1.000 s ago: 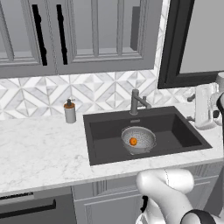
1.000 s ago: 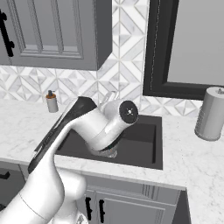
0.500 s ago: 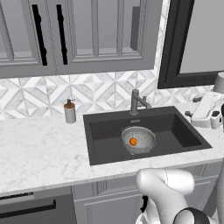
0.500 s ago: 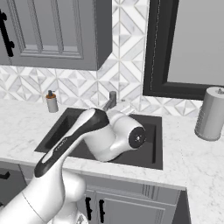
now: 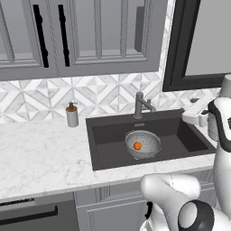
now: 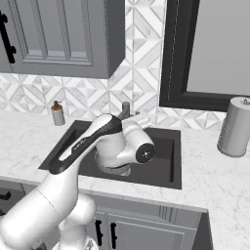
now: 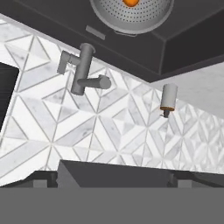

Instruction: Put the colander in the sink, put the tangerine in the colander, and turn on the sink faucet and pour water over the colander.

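I'd swung the arm in over the sink, toward the faucet, since a sec ago; the gripper [image 5: 197, 116] hung there w/ jaws wide, holding nothing. Colander [image 5: 142, 143] sat mid-basin w/ the tangerine [image 5: 137, 145] inside it, just in front of the sink faucet [image 5: 140, 104]. So the first two steps looked done; I reckoned the lever was next. No water running yet.

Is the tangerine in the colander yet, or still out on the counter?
In. The small bright orange tangerine lies inside the round silvery mesh colander, which sits in the dark charcoal sink.
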